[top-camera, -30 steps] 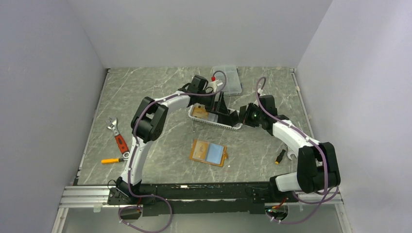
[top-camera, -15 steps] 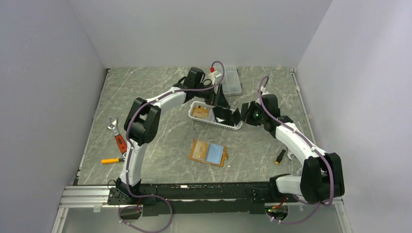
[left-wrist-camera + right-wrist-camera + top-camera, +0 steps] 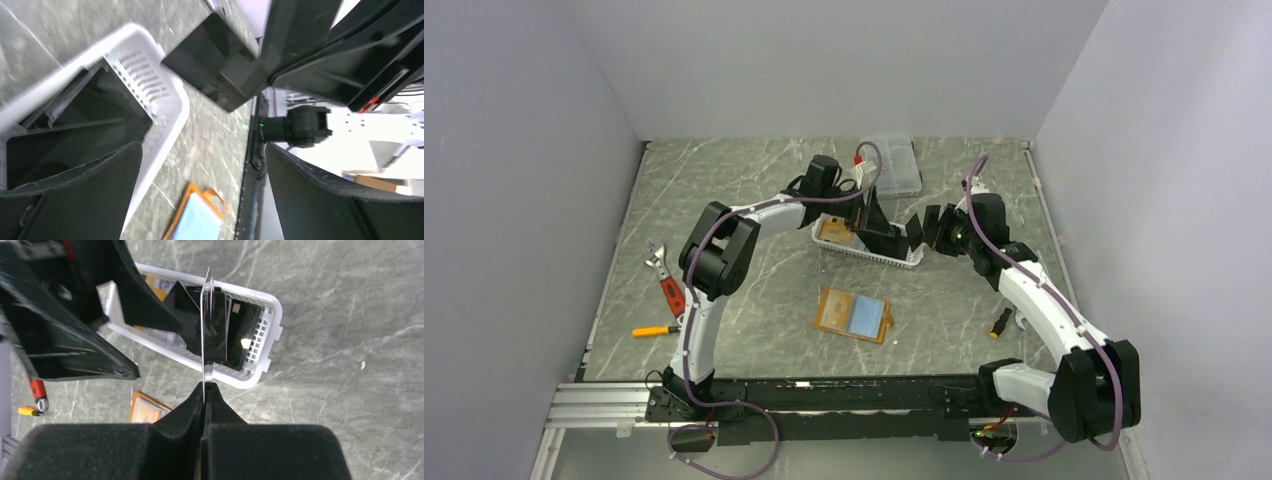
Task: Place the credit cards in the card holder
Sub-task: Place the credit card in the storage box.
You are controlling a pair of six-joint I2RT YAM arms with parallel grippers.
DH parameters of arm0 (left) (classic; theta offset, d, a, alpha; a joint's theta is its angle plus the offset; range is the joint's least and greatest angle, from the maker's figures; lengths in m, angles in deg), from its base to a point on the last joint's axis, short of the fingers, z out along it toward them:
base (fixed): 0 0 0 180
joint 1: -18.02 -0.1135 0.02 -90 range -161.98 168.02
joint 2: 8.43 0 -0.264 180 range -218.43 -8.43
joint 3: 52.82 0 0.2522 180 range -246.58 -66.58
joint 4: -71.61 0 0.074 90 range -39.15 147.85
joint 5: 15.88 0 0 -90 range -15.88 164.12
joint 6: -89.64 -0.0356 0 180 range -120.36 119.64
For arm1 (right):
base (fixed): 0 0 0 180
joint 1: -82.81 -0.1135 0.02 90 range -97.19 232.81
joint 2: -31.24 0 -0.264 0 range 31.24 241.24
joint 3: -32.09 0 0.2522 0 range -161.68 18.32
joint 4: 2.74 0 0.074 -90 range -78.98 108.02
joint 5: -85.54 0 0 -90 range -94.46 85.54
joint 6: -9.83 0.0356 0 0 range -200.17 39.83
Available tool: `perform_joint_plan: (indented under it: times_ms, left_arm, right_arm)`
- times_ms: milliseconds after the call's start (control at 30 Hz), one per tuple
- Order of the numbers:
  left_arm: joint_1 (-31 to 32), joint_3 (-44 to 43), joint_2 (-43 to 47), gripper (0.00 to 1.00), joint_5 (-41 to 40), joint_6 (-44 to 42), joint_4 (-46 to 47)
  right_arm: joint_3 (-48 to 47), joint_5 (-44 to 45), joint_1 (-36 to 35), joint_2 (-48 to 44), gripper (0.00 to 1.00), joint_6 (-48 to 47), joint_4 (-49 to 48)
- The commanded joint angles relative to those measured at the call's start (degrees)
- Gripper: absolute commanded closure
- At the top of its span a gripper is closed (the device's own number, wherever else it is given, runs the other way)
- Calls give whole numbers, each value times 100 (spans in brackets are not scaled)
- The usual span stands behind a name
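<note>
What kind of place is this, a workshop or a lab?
Probably a robot test cell: two white-and-black arms bolted to an aluminium rail, a grey marble-patterned tabletop boxed in by plain white walls.

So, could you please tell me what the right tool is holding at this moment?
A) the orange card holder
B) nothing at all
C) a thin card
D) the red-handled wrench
C: in the right wrist view the right tool is shut on a thin card, seen edge-on above the white basket, while the card holder lies open on the table.
</note>
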Motion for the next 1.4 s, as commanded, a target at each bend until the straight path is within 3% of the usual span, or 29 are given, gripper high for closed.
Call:
perform_joint_plan:
  times_ms: [0, 100, 200, 567, 600, 633, 667, 700, 733, 767, 800, 833, 967, 1100, 1367]
  left_arm:
    - [-10, 714, 246, 0, 694, 2233, 2665]
    - [-35, 1053, 161, 1, 816, 3668, 4359]
    - [-72, 1169, 99, 1, 744, 4540, 5351]
    - [-179, 1309, 74, 5, 384, 4923, 5512]
    - [-179, 1284, 66, 4, 380, 4890, 5479]
    - [-182, 1262, 46, 4, 383, 4881, 5472]
    - [-193, 1259, 6, 4, 372, 4891, 5488]
    - [-207, 1261, -6, 5, 369, 4900, 5541]
    - [-221, 1256, -28, 4, 358, 4867, 5498]
    - [-234, 1281, -39, 4, 339, 4825, 5490]
    - [-250, 1288, -46, 5, 332, 4777, 5456]
    - [-259, 1289, -40, 5, 337, 4716, 5382]
    - [-322, 1407, 39, 6, 326, 4460, 5199]
    - [-341, 1430, 247, 5, 263, 3517, 4231]
    - [-336, 1058, 37, 6, 580, 4714, 5419]
  right_arm:
    - [-233, 51, 37, -349, 100, -63, -460]
    - [-124, 51, 89, -428, 100, -63, -808]
    - [-6, 51, 132, -457, 100, -63, -1111]
    - [431, 51, 271, -463, 100, -63, -2527]
    - [509, 51, 275, -430, 78, -63, -2736]
    - [586, 51, 270, -406, 100, -63, -2996]
    - [659, 51, 272, -372, 100, -63, -3206]
    - [735, -1697, 279, -335, 100, -63, -3421]
    - [783, -2419, 274, -294, 100, -63, -3562]
    - [812, -2577, 272, -251, 100, -1409, -3704]
    - [841, -2685, 275, -181, 100, 2325, -3816]
    - [840, -2741, 276, -148, 100, 2824, -3855]
    - [834, -2753, 271, -76, 100, 2782, -3676]
    - [854, -2694, 272, 3, 100, 2583, -3524]
    - [767, -3003, 256, 367, 100, 2371, -3427]
